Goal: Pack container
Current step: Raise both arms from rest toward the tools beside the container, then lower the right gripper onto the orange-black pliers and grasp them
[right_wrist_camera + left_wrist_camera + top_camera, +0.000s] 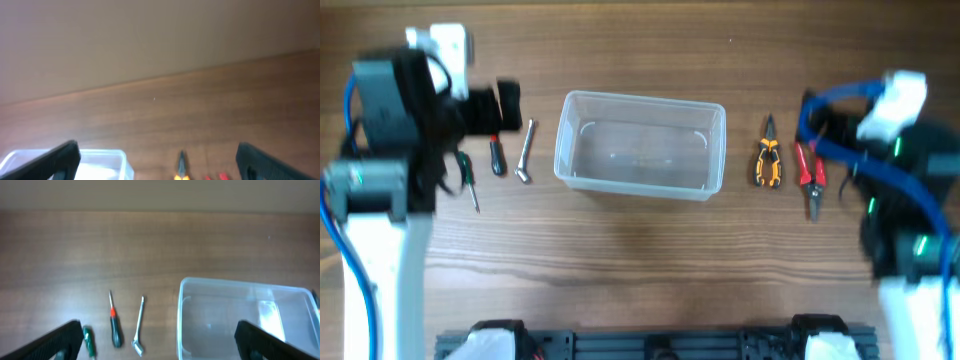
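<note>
where the wrist views look past the far edge, a plain tan wall [150, 40] rises behind the table [640, 260], a brown wood-grain top with its grain running side to side; a dark metal rail [660, 345] lies along the near edge in the overhead view. the container [638, 187] sits upright at the middle of the table, mouth facing up, its long axis lying left to right along the grain and its short sides turned toward the two arms, with the wood showing through its clear bottom. to its left lie three small tools, the green one pointing toward the near edge, the other two roughly away from it: a bent metal key [526, 152] nearest the tub, a black-and-red screwdriver [497, 155] beside it, and a green screwdriver [467, 175] farthest out. to its right lie yellow pliers [768, 160] and, just beyond, red pliers [810, 175] — the yellow pair's tip toward the far side, the red pair's toward the near edge. the left gripper [158, 330] hangs above the tools on its side, fingers spread wide and holding nothing. the right gripper [157, 150] hangs over the pliers' side, likewise spread wide and touching nothing.
</note>
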Robot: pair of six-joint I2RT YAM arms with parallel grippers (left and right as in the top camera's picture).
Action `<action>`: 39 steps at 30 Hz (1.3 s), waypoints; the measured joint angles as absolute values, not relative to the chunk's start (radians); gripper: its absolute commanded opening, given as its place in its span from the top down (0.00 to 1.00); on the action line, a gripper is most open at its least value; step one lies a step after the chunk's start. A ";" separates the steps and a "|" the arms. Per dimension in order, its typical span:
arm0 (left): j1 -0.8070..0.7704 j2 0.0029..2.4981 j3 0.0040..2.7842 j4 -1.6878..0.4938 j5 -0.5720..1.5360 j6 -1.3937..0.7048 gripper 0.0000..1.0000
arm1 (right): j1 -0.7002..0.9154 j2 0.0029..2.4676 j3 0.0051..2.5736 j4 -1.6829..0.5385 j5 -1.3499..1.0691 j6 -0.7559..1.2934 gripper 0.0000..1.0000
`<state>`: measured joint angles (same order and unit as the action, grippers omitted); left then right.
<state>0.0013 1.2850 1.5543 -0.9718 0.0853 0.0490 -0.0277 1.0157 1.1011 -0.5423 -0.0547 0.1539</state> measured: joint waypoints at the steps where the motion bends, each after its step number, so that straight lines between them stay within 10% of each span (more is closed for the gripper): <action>1: 0.001 1.347 1.637 -1.017 0.089 0.051 0.00 | -0.028 1.083 1.173 -0.606 -0.056 0.135 0.00; 12: 0.001 1.457 1.741 -1.162 0.118 0.079 0.00 | -0.028 1.692 1.524 -1.037 -0.059 -0.028 0.00; 18: 0.001 1.544 1.749 -1.216 0.118 0.120 0.00 | -0.028 1.702 1.526 -1.044 -0.059 -0.032 0.01; 21: 0.001 1.657 1.750 -1.240 0.119 0.126 0.00 | -0.028 1.702 1.526 -1.067 -0.059 -0.036 0.30; 39: 0.001 2.006 1.750 -1.239 0.086 0.134 0.00 | -0.028 1.701 1.226 -0.899 -0.032 -0.048 0.34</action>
<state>0.0013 2.0064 1.7500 -1.2388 0.0860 0.1345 -0.0277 1.7008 1.2259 -0.8989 -0.0319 -0.0483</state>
